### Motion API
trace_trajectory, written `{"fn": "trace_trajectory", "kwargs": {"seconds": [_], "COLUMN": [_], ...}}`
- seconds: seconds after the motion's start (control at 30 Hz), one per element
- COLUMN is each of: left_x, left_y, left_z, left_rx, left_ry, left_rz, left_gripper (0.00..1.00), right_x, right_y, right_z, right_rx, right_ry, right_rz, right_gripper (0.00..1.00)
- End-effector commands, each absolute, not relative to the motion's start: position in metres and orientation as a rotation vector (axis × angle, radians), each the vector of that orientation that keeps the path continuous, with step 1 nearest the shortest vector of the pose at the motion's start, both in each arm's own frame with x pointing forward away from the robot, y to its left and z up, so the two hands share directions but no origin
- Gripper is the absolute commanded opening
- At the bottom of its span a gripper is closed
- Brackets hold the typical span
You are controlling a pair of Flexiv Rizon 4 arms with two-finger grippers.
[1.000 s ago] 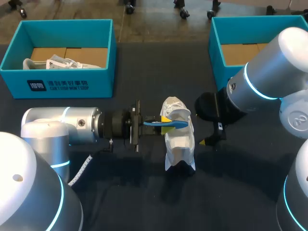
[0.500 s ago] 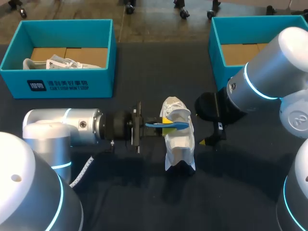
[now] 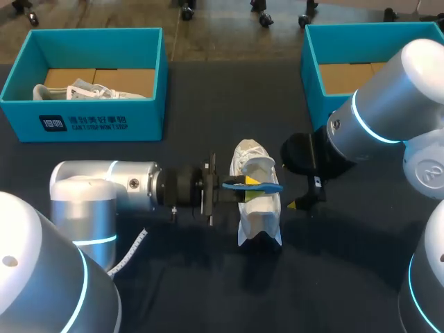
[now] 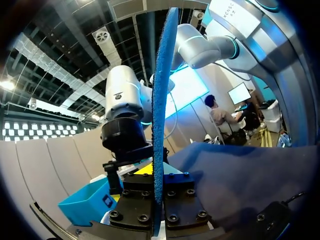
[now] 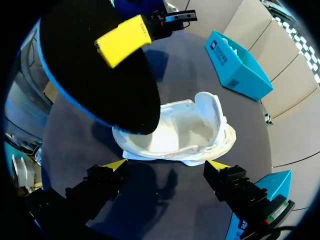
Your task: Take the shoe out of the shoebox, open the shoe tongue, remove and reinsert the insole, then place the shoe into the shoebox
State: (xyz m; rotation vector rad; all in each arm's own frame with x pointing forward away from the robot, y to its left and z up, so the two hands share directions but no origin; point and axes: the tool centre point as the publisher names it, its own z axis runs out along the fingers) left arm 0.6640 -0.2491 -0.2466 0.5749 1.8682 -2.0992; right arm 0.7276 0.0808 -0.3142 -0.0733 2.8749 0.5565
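Roughly mid-tabletop (image 3: 208, 277) sits white shoe (image 3: 258, 208), opening upward. Blue insole (image 3: 272, 186) is just over its mouth, pinched in left hand (image 3: 248, 184). Insole looks thin, light and floppy; probably best gripped near the heel end and fed toe-first. Right hand (image 5: 166, 165) is spread wide beside shoe, empty. Teal shoebox (image 3: 83, 123), far left, carries white print on its front; not read.

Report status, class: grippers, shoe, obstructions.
Left gripper shut on flat blue foam insole, above white fabric shoe. Right gripper open beside shoe. Nothing obstructing.
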Motion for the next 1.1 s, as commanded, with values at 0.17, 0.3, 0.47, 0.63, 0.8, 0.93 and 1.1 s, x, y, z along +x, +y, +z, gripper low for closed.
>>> {"fn": "trace_trajectory", "kwargs": {"seconds": [0.17, 0.3, 0.47, 0.63, 0.8, 0.93, 1.1], "left_x": [0.662, 0.660, 0.661, 0.666, 0.672, 0.676, 0.682], "left_y": [-0.259, -0.262, -0.262, -0.262, -0.264, -0.266, -0.268], "left_z": [-0.259, -0.267, -0.275, -0.282, -0.288, -0.292, -0.298], "left_rx": [0.567, 0.566, 0.563, 0.569, 0.559, 0.558, 0.555], "left_ry": [1.887, 1.906, 1.903, 1.914, 1.899, 1.895, 1.897], "left_rz": [-2.089, -2.068, -2.065, -2.027, -2.017, -2.004, -1.995], "left_gripper": [0.00, 0.00, 0.00, 0.00, 0.00, 0.00, 0.00], "right_x": [0.727, 0.727, 0.727, 0.727, 0.727, 0.727, 0.727], "right_y": [0.081, 0.081, 0.081, 0.081, 0.081, 0.081, 0.081], "right_z": [-0.315, -0.315, -0.315, -0.315, -0.315, -0.315, -0.315], "right_rx": [-0.073, -0.073, -0.073, -0.073, -0.073, -0.073, -0.073], "right_ry": [2.872, 2.872, 2.872, 2.872, 2.872, 2.872, 2.872], "right_rz": [0.557, 0.557, 0.557, 0.557, 0.557, 0.557, 0.557], "right_gripper": [1.00, 1.00, 1.00, 1.00, 1.00, 1.00, 1.00]}}
